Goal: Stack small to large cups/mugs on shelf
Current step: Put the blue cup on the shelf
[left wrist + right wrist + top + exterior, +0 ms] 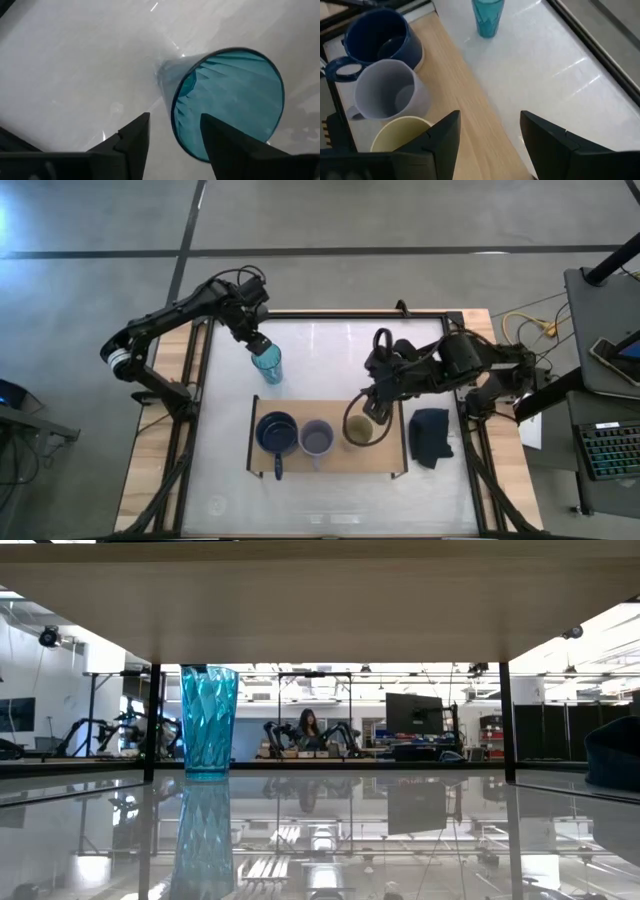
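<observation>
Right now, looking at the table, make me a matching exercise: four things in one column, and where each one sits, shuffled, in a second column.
Things:
1. navy mug
2. grey-lavender mug
3. tan cup
4. teal tumbler

Places:
A. on the white tabletop, off the shelf
B. middle of the three on the shelf
C. shelf, the end nearest the dark cloth
D. shelf, the end farthest from the dark cloth

Pairs: 1-D, 2-B, 3-C, 4-A
</observation>
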